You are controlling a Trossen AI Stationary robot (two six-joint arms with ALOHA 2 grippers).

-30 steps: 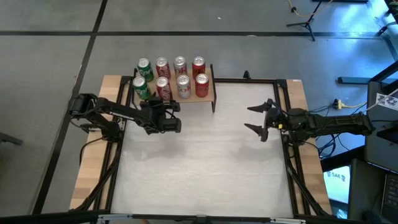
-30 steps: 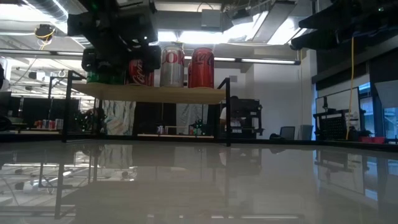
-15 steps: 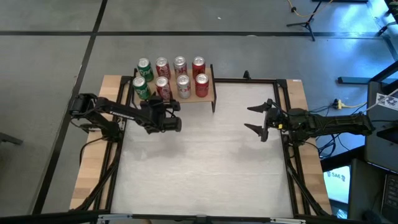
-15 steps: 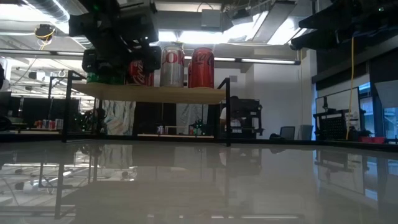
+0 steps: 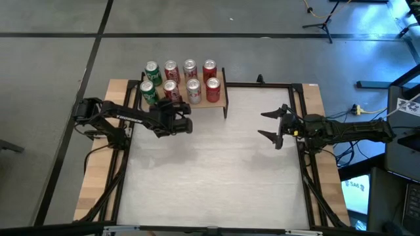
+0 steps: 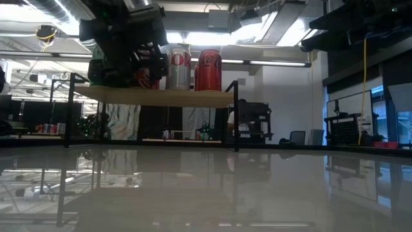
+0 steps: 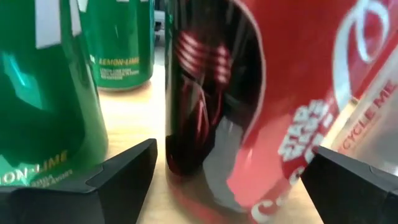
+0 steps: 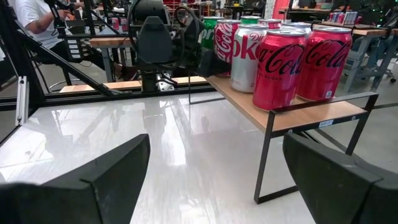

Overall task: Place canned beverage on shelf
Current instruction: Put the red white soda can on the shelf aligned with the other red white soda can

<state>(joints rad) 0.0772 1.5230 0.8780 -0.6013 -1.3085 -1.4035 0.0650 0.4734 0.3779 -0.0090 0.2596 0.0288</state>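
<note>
The shelf point(image 5: 220, 101), a light-wood board on thin black legs, stands at the table's far left edge. Several cans stand upright on it in two rows. They are green point(image 5: 151, 70), red point(image 5: 211, 88) and silver point(image 5: 193, 90). My left gripper point(image 5: 172, 103) is level at the shelf's near edge and open. Its fingers stand on either side of a red can point(image 7: 249, 124) in the near row. That can stands on the board point(image 7: 134, 112) next to a green can point(image 7: 43, 106). My right gripper point(image 5: 272, 128) hangs open over the table's right side, holding nothing.
Black frame rails point(image 5: 298, 98) and wooden side strips point(image 5: 95, 177) border the white tabletop point(image 5: 216, 170). Open tabletop lies between the two arms and toward the near edge. Beyond the table, the right wrist view shows an office chair point(image 8: 152, 37) and a seated person point(image 8: 34, 15).
My left gripper has turned a little and edged toward the shelf and the table's right. Its fingers stay wide on either side of the red can. The cans have not moved.
</note>
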